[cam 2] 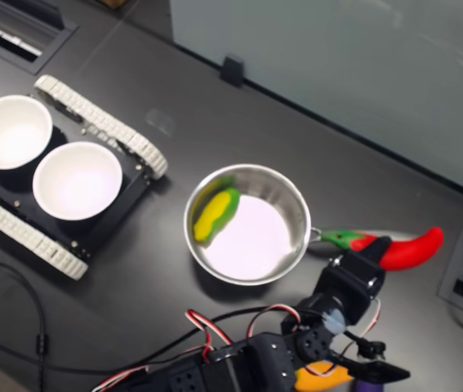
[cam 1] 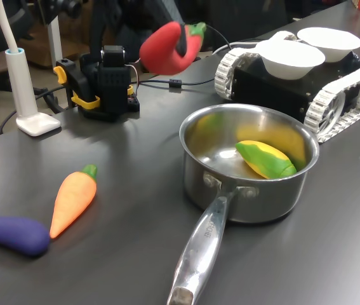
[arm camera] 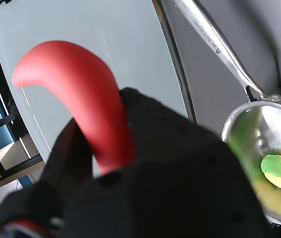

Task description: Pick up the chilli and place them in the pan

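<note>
The red chilli hangs in the air with my gripper shut on it near its green stem. In the second exterior view, the chilli and gripper sit to the right of the pan, over its handle. The wrist view shows the chilli clamped between my black fingers. The steel pan stands on the dark table with its long handle pointing toward the first exterior view's camera. A yellow-green toy corn lies inside the pan, also seen in the wrist view.
An orange carrot and a purple eggplant lie at the first exterior view's left. A tracked vehicle carrying two white bowls stands behind the pan. The arm's base, cables and a white stand are at the back left.
</note>
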### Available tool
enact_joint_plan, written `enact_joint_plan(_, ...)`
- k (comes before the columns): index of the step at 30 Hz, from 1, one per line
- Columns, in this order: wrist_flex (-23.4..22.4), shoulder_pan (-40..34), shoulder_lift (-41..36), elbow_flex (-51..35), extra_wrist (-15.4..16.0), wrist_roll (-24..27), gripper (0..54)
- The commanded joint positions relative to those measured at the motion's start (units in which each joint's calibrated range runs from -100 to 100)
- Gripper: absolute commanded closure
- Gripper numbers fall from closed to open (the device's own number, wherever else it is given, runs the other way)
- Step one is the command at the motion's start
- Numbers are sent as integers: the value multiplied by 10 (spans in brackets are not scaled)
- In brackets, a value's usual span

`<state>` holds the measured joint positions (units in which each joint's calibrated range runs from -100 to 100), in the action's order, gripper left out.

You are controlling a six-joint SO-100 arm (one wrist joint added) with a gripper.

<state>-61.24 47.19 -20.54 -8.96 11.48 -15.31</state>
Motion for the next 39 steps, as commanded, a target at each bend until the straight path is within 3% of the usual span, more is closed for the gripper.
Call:
enact_joint_plan(1, 9, -20, -62, -15, 11, 24, 536)
enact_joint_plan(20, 18, -103, -190, 91, 10, 116, 536)
enact_joint_plan(30, 67, -165, -260, 196, 6, 140, 536)
enact_joint_plan(39, 128, -259, -290, 304, -52, 140, 536)
